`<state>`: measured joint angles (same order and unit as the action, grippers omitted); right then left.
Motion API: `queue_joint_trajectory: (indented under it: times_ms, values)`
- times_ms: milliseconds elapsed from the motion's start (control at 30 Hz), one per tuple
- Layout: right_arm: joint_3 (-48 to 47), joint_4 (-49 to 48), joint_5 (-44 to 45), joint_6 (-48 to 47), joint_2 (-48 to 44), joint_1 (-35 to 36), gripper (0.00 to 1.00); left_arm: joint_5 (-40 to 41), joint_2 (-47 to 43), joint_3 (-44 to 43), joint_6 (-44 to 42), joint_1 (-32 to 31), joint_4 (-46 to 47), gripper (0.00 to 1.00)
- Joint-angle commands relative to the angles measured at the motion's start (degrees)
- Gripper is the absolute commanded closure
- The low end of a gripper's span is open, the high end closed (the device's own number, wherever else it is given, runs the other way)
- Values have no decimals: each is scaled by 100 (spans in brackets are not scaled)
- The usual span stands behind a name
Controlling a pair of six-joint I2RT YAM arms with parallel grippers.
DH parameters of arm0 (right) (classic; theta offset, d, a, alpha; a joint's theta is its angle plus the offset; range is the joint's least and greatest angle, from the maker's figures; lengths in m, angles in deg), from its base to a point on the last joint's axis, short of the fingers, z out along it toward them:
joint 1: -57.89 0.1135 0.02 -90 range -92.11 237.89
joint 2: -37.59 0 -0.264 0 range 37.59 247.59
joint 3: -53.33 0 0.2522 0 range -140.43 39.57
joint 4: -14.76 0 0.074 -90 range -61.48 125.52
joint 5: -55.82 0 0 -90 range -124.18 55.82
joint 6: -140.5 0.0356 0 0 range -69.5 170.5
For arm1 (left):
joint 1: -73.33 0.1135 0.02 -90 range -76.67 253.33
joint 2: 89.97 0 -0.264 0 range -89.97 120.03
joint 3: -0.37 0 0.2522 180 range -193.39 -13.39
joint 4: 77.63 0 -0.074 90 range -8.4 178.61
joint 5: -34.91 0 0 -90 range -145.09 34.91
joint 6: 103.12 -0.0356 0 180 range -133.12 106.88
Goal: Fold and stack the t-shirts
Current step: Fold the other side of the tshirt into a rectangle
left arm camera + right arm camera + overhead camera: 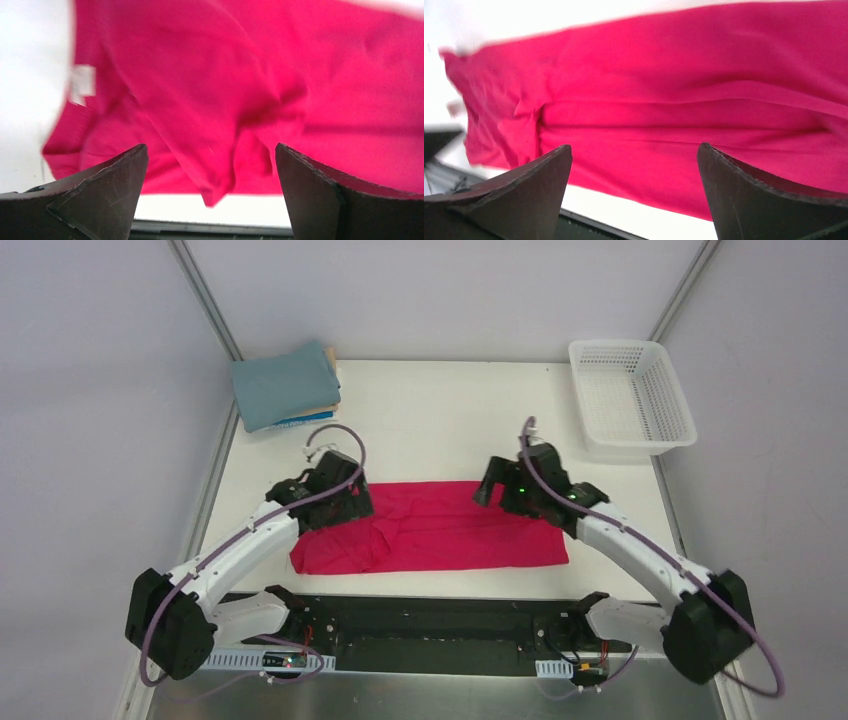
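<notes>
A crimson-pink t-shirt (440,530) lies folded into a long band across the near middle of the white table (450,420). My left gripper (335,502) hovers over the band's left end, jaws open and empty; the left wrist view shows rumpled pink cloth (225,100) with a white label (82,82) below the wide-apart fingers (100,185). My right gripper (497,492) hangs over the band's right part, also open and empty above smooth pink cloth (674,110). A stack of folded t-shirts (285,385), teal-grey on top with tan and blue edges, sits at the back left.
A white plastic mesh basket (630,395) stands at the back right corner. Metal frame posts (205,295) rise behind the table. The black base rail (430,635) runs along the near edge between the arm bases.
</notes>
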<state>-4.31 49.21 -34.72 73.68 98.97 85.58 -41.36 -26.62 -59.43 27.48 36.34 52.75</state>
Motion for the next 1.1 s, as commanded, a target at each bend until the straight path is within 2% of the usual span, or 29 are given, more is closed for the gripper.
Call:
queue_joint_trajectory:
  times_ms: [0,67,167,300,400,567,767,867,1067]
  values:
    - [-803,-852,214,-226,1254,1401,1,-251,-130,275,205,1442,723,7]
    - [-1305,-914,664,-383,1916,1964,1,-994,5,418,104,1968,1461,22]
    - [-1987,-1189,775,-456,2841,2550,1,-1049,548,269,-40,2240,1599,44]
    - [-3042,-1093,1180,-771,3953,3120,1,-1280,1257,130,-69,2629,1614,63]
    - [-3692,-906,1600,-1016,4620,3391,0,-1429,1700,96,-90,2824,1686,73]
    - [-4361,-470,1799,-1033,5438,3512,0,-1479,2192,60,-26,2999,1718,81]
    - [-4593,85,2310,-1152,5818,3620,0,-1256,2160,157,-32,3088,1722,80]
    - [-4391,378,2624,-1062,5695,3661,0,-1176,2158,165,-51,3143,1723,80]
    - [-3359,710,3004,-661,4765,3712,0,-1192,2243,101,-77,3249,1722,81]
